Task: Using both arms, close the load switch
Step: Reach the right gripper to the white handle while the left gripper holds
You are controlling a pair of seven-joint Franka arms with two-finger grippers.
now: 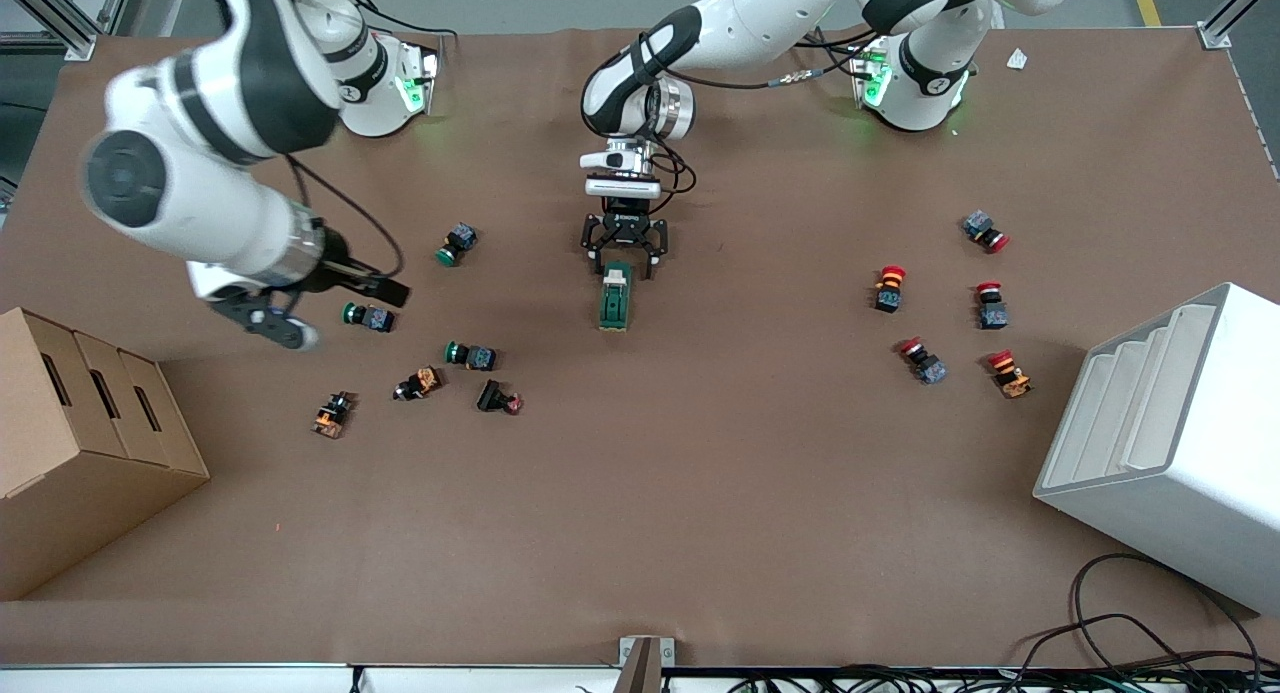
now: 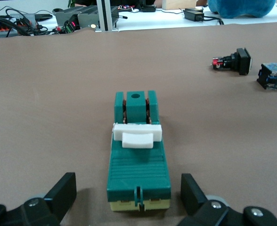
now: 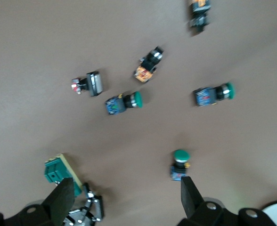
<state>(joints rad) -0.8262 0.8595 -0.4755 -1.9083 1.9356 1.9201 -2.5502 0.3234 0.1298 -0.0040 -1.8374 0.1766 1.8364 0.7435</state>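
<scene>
On the brown table (image 1: 640, 533), near its middle, lies the load switch (image 1: 615, 296), dark green with a white lever (image 2: 137, 136) across its top. Left gripper (image 1: 625, 256) sits low at the switch's end nearest the arm bases, fingers (image 2: 63, 192) spread apart either side of it, not touching (wrist view). Right gripper (image 1: 275, 323) hangs above the table beside a green button (image 1: 367, 317), fingers (image 3: 191, 197) released, holding nothing. Cardboard boxes (image 1: 85, 443) stand at the right arm's end, a white rack (image 1: 1170, 443) at the left arm's; both are cut off by the frame. Cables (image 1: 1140, 643) trail along the near edge.
</scene>
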